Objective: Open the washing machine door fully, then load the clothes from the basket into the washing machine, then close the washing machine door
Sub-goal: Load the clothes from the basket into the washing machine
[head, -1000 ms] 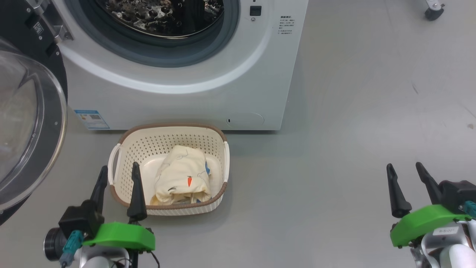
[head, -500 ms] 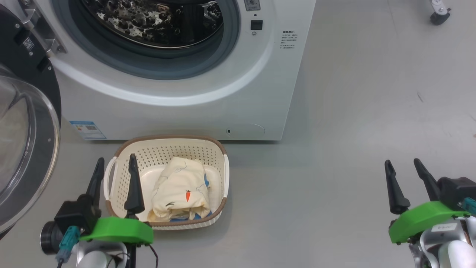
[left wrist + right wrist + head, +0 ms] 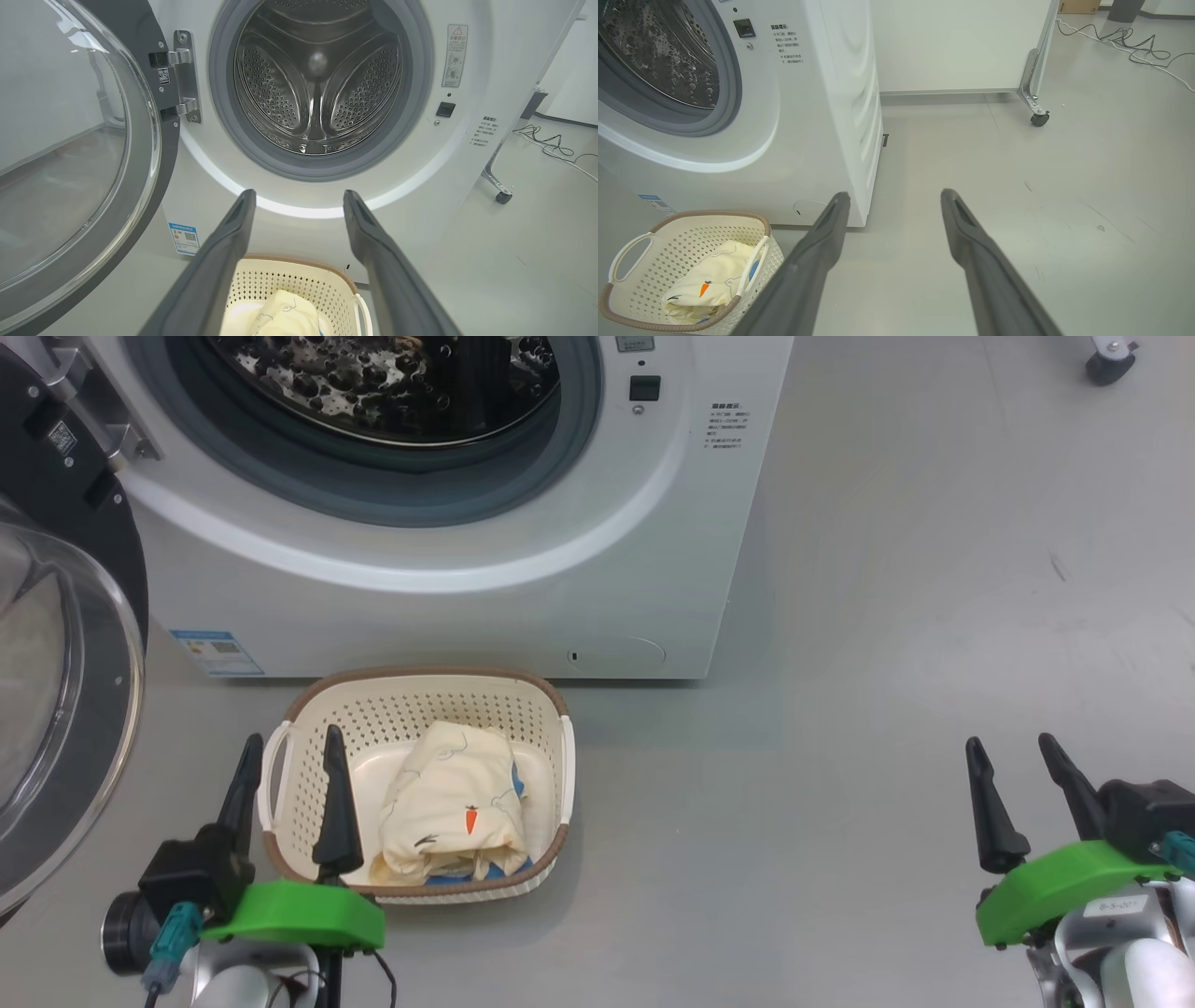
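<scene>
1. The washing machine (image 3: 448, 588) stands on the grey floor (image 3: 840, 728) with its front facing the robot. Its steel perforated drum (image 3: 317, 79) is exposed, and in the left wrist view nothing lies in it.
2. The washing machine door (image 3: 56, 709) stands wide open on the robot's left. It hangs from a metal hinge (image 3: 187, 77) at the left edge of the opening, and its clear glass bowl is ringed by the black rim.
3. The basket (image 3: 420, 674) sits on the floor just in front of the machine's bottom edge, below the opening. It lies roughly between the blue sticker (image 3: 217, 653) and the round lower hatch (image 3: 616, 653).
4. The clothes (image 3: 453, 803) lie inside the basket, toward its right and near side. They form a cream-yellow bundle with an orange carrot print uppermost, and blue cloth peeks out under and beside it.
5. The left gripper (image 3: 293, 735) has its fingers spread apart and holds nothing. It hovers at the basket's near left corner, one finger over the basket's interior and the other outside the left handle. Whether either finger touches the plastic cannot be told.
6. The right gripper (image 3: 1010, 740) also has its fingers apart and empty. It is above bare floor, well to the right of the basket and the machine.
7. Beyond the machine's right side, a caster (image 3: 1038, 119) and loose cables (image 3: 1125, 37) rest on the floor.
</scene>
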Controlling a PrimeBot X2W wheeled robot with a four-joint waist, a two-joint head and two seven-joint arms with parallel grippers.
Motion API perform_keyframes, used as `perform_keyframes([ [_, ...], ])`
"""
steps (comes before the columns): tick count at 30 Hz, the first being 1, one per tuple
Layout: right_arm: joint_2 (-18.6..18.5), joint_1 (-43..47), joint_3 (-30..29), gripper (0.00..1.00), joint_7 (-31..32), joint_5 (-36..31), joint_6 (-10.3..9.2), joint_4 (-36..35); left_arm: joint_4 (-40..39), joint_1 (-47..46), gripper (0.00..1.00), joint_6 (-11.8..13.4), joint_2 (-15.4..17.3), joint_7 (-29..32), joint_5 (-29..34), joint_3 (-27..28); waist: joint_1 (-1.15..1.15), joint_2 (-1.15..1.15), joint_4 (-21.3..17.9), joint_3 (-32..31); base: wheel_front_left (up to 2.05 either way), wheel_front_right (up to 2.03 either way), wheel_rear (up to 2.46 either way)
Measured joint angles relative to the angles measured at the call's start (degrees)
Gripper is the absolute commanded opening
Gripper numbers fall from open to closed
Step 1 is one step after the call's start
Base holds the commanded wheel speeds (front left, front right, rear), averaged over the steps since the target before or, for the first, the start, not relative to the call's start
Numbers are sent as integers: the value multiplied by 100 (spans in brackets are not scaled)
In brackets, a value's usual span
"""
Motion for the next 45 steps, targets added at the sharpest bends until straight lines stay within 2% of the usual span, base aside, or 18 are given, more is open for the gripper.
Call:
perform_keyframes([
  [12,0,-32,1,100,-7,-1,0,-4,171,-160,100,-4,-70,0,-1,-1,0,0,-27,157,0,0,0],
  [18,0,-165,18,100,-7,-2,0,-40,566,-405,100,-118,-178,7,-51,-52,0,0,-49,335,0,0,0],
  [21,0,-237,49,100,-5,-2,0,-47,917,-579,100,-327,-200,23,-159,-101,0,0,-74,472,0,0,0],
  [27,0,-459,235,100,-7,-2,0,-76,1960,-1141,100,-672,-230,439,-376,-218,0,0,-205,808,0,0,0],
  [37,-1,-829,416,100,-153,108,0,-63,4096,-2409,100,-1419,-219,1189,-660,-307,0,0,-615,1502,0,0,0],
  [41,-2,-1061,554,100,-270,263,0,-35,4777,-3086,100,-1650,-182,1304,-709,-302,0,0,-837,1959,0,0,0],
  [45,-2,-1250,591,100,-385,338,0,-31,5205,-3667,100,-1779,-108,1460,-749,-285,1,0,-996,2408,0,0,0],
])
